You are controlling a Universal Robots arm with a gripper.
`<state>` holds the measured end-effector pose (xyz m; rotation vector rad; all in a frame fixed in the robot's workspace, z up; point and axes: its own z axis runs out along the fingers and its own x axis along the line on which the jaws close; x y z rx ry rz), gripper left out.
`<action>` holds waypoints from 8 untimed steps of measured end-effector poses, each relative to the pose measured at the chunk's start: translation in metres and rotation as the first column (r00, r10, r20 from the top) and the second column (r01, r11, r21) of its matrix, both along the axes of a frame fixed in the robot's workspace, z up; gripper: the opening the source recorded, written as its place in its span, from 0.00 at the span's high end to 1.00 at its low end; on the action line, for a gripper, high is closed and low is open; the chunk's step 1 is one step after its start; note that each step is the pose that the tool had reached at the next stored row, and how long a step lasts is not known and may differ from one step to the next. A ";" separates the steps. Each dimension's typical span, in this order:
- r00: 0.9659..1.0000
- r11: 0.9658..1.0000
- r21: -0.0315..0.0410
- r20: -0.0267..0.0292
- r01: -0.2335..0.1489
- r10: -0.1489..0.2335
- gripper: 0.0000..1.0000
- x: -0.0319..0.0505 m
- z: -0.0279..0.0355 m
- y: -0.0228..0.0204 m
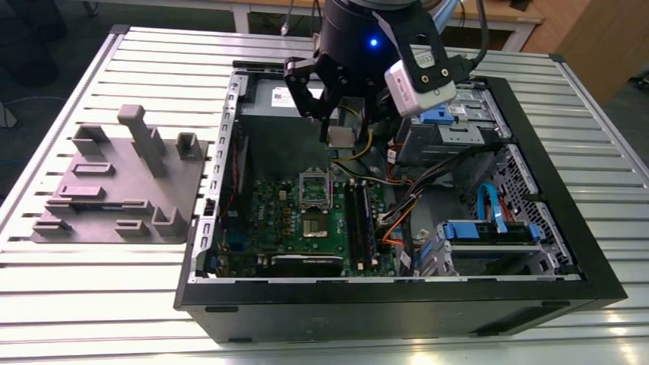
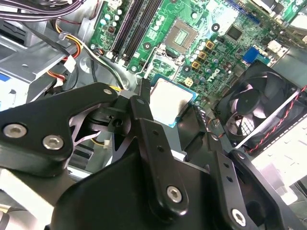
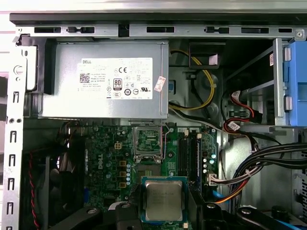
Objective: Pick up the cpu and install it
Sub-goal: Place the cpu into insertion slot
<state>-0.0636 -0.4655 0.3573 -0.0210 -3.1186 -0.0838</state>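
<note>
cpu (image 3: 164,200) gripped above the motherboard (image 3: 108,158)

The gripper (image 1: 341,134) has its jaws closed against opposite edges of the cpu and holds it flat in the air inside the open computer case (image 1: 406,304). In the first wrist view the chip hangs over the green board, near the shiny socket frame (image 3: 147,142) and beside the memory slots (image 3: 192,153). The grey power supply (image 3: 103,81) sits beyond the frame. On the exterior view's left, a grey moulded tray (image 1: 112,190) lies on the slatted table (image 1: 102,304).

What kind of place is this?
Probably a robotics lab workbench: a ribbed silver metal table, an open black computer case, and a black gripper holding a small silvery square cpu.
</note>
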 end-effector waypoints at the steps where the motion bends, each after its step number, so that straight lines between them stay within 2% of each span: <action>1: 1.000 1.000 0.000 0.000 0.000 0.000 0.53 0.0000 -0.0002 -0.0001; 8: 1.000 1.000 0.000 0.000 0.000 0.000 0.53 0.0000 -0.0013 -0.0007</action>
